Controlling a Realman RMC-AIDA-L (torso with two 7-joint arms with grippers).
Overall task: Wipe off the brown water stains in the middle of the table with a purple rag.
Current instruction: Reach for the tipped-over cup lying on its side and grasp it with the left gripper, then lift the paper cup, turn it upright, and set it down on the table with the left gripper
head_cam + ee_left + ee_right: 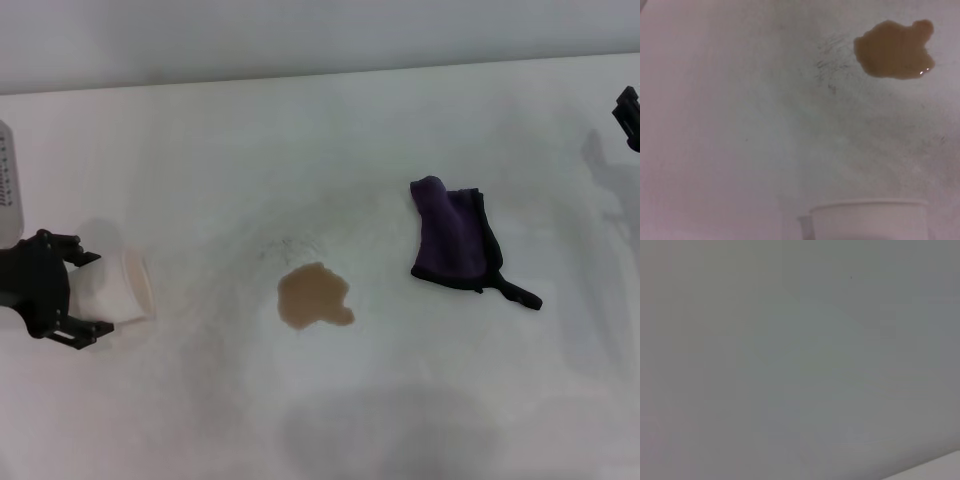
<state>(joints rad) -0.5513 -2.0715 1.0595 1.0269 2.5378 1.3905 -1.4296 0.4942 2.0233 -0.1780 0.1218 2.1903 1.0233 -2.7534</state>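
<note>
The brown water stain (314, 297) is a small tan blotch in the middle of the white table (200, 420); it also shows in the left wrist view (895, 50). The purple rag (452, 235) lies crumpled to the stain's right, its black loop tail trailing towards the front right. My left gripper (92, 294) is at the far left, its jaws open around a white paper cup (118, 288) that is tipped on its side; the cup's rim shows in the left wrist view (870, 220). My right gripper (627, 115) is only partly visible at the far right edge, well away from the rag.
Faint dark speckles (290, 245) mark the table just behind the stain. A white object (5, 180) stands at the left edge. The table's far edge meets a grey wall (320, 40). The right wrist view shows only a plain grey surface.
</note>
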